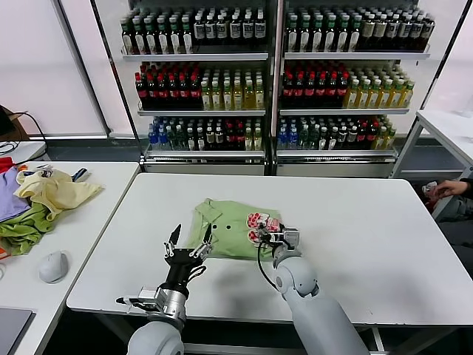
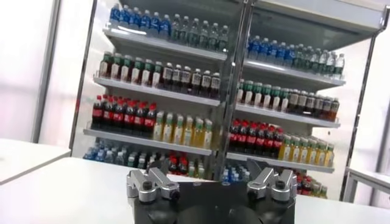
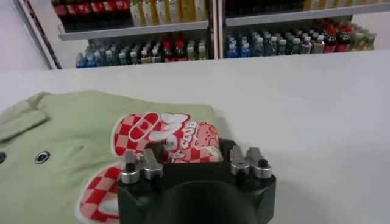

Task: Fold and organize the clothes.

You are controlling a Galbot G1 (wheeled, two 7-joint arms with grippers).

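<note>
So the light-green shirt (image 1: 230,225) is lying folded in a rough rectangle around the middle of the white worktop (image 1: 369,237). Collar end (image 1: 209,210) points to the left-far side, and the red-and-white checkered chest print (image 1: 259,220) faces up on its right part. From the right wrist camera you can also see a couple of small dark buttons (image 3: 41,157) on the fabric left of the print.

The right claw (image 1: 272,235) is down right at the shirt's right edge, on top of the print area. Its fingers are partway apart, but can't tell if they're actually pinching cloth or just resting on it.

The left claw (image 1: 189,242) sits at the near-left edge of the shirt, fingers spread wide and pointing up and away, nothing in them. Its wrist camera just looks out over the worktop at the shelves.

Off to the left there's a second worktop (image 1: 96,222) with a heap of other clothes: a pale yellow garment (image 1: 55,191) on top, a darker green one (image 1: 26,229) under it, a purple one (image 1: 9,196) at the far left. A grey mouse (image 1: 53,266) sits near that pile. Behind everything, shelves packed with drink bottles (image 1: 273,81).
</note>
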